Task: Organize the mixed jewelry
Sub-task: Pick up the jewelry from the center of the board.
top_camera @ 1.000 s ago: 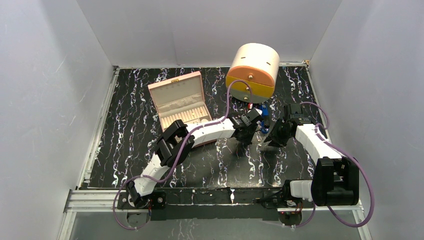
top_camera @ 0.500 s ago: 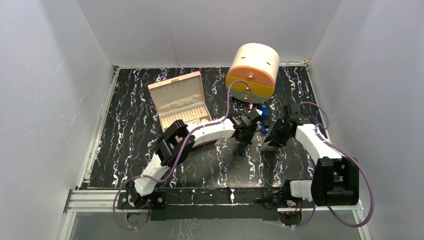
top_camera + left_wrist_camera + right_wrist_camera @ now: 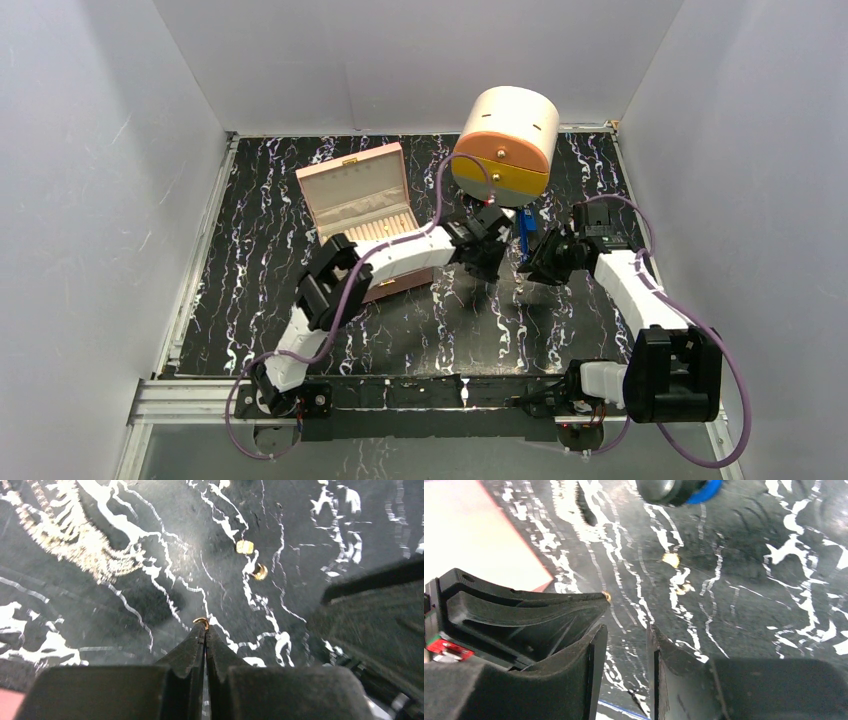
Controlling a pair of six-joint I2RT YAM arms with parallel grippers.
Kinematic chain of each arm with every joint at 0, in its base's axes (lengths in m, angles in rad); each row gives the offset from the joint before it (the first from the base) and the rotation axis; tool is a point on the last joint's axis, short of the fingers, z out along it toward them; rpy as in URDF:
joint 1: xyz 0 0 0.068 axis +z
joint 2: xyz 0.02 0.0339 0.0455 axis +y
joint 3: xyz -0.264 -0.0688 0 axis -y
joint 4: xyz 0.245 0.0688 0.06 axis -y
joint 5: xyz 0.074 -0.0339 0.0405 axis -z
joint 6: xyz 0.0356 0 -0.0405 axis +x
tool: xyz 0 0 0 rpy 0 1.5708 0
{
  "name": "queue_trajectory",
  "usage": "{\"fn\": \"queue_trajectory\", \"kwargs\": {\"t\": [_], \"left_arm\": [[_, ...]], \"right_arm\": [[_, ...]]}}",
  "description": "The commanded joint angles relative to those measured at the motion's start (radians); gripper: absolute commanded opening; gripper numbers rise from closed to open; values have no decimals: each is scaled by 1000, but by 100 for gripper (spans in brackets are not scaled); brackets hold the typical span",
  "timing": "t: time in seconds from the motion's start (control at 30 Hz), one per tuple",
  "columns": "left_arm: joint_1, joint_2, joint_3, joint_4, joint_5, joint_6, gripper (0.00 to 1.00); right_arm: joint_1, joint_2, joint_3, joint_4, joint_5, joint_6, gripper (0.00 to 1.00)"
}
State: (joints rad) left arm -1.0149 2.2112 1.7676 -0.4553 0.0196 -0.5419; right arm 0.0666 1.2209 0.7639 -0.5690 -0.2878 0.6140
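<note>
My left gripper (image 3: 205,628) is shut on a tiny gold ring (image 3: 202,622), pinched at the very tip of its fingers over the black marbled mat. Two more gold pieces (image 3: 244,546) (image 3: 260,571) lie on the mat just beyond it. In the right wrist view the same two pieces (image 3: 670,558) (image 3: 683,587) show ahead of my right gripper (image 3: 625,630), which is open and empty. The left fingers (image 3: 524,610) cross at its left with the gold ring (image 3: 607,596) at their tip. In the top view the left gripper (image 3: 488,262) and the right gripper (image 3: 538,270) are close together.
An open pink box (image 3: 360,205) stands at the back left of the mat, close behind the left arm. A round cream and orange container (image 3: 505,140) stands at the back. A blue elongated object (image 3: 522,222) lies just behind both grippers. White walls surround the mat.
The left arm has risen a little. The right gripper has shifted slightly toward the back and left.
</note>
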Motion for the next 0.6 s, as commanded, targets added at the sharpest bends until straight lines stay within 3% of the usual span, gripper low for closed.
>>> {"fn": "queue_trajectory", "kwargs": {"t": [0.0, 0.3, 0.43, 0.57], "left_arm": [[91, -198, -87, 97, 220, -103, 0], [220, -405, -293, 405, 471, -348, 0], [260, -466, -346, 535, 541, -460, 0], [293, -514, -422, 713, 600, -554, 0]], "right_arm": [[-25, -5, 68, 72, -178, 8, 44], [-95, 36, 121, 174, -453, 167, 51], [-97, 34, 93, 348, -625, 299, 59], [-94, 12, 16, 670, -749, 507, 64]]}}
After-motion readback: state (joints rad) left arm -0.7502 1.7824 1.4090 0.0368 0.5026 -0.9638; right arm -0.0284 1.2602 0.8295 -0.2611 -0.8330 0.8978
